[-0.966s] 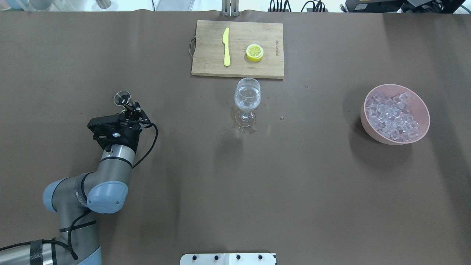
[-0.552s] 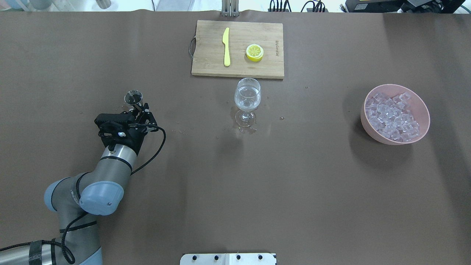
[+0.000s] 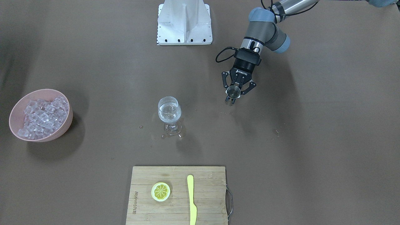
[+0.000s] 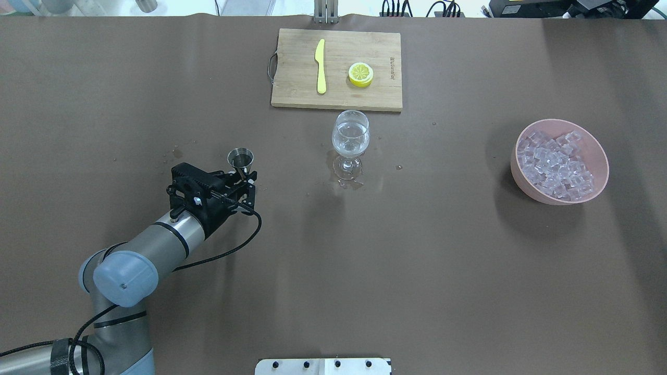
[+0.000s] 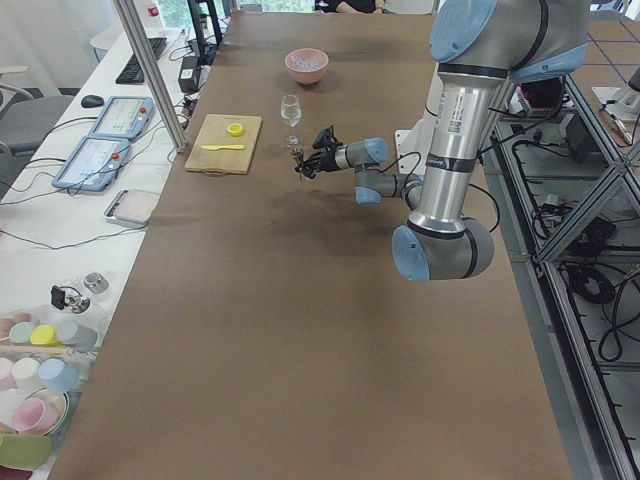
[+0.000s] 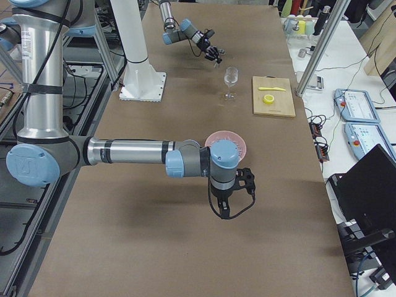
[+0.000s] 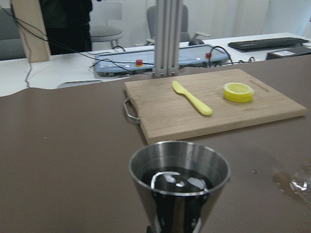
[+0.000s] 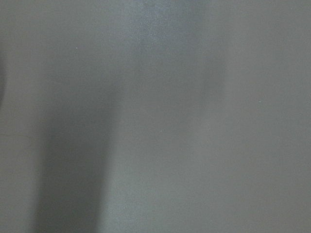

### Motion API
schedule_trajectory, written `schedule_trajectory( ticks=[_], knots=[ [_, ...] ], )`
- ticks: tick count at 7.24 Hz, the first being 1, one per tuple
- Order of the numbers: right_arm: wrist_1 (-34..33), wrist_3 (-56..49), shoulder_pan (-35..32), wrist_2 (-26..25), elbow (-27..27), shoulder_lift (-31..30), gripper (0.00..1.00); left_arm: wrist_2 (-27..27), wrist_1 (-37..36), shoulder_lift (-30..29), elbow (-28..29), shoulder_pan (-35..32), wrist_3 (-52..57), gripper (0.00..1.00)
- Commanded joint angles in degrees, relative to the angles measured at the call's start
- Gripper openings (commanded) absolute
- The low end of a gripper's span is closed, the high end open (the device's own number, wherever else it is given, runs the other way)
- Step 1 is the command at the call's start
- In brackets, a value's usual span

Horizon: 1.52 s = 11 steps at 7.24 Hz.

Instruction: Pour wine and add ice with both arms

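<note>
A clear wine glass (image 4: 350, 138) (image 3: 169, 113) stands mid-table with a little clear wine in its bowl. My left gripper (image 4: 241, 176) (image 3: 233, 96) is shut on a small steel measuring cup (image 4: 241, 158) (image 3: 233, 91) (image 7: 179, 179), held upright left of the glass and clearly apart from it. Liquid glints inside the cup. Ice cubes (image 4: 555, 164) (image 3: 42, 116) fill a pink bowl (image 4: 599, 151) (image 3: 14, 111) at the table's right. My right gripper (image 6: 238, 185) appears only in the exterior right view, hanging in front of the bowl; I cannot tell whether it is open or shut.
A wooden cutting board (image 4: 292, 78) (image 3: 209, 203) lies beyond the glass, carrying a yellow knife (image 4: 320, 66) and a lemon slice (image 4: 360, 74). Wet drops dot the table around the glass foot (image 4: 348, 179). A white stand base (image 3: 184, 23) sits at the robot's side.
My left arm has swung right with the steel cup, from well left of the glass to much nearer it. The glass and bowl have not moved.
</note>
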State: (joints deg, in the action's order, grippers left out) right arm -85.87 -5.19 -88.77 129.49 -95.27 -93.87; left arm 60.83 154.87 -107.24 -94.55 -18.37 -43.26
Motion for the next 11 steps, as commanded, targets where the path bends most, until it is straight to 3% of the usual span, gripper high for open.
schedule_trajectory(
  ticks=[1,3,4,5,9,11],
  knots=[
    [0.00,-0.09,0.00,-0.03,0.00,0.00,1.00,7.96,4.55,-0.60,-0.37,-0.61,9.78,0.00],
    [0.00,0.00,0.00,-0.03,0.09,0.00,1.00,13.83,2.99,-2.09,-2.04,-2.36,18.99,0.00],
    [0.00,0.00,0.00,-0.03,0.09,0.00,1.00,21.53,0.46,-3.06,-2.13,-5.24,19.44,0.00],
    [0.00,0.00,0.00,-0.03,0.00,-0.09,1.00,25.52,-3.40,-5.07,-2.22,-6.93,19.36,0.00],
    [0.00,0.00,-0.09,-0.03,0.09,-0.09,1.00,27.92,-19.14,-13.16,-2.83,-9.22,19.62,0.00],
    [0.00,0.78,0.00,-0.03,-0.09,-0.09,1.00,30.49,-30.27,-15.89,-6.32,-10.54,19.62,0.00]
  ],
)
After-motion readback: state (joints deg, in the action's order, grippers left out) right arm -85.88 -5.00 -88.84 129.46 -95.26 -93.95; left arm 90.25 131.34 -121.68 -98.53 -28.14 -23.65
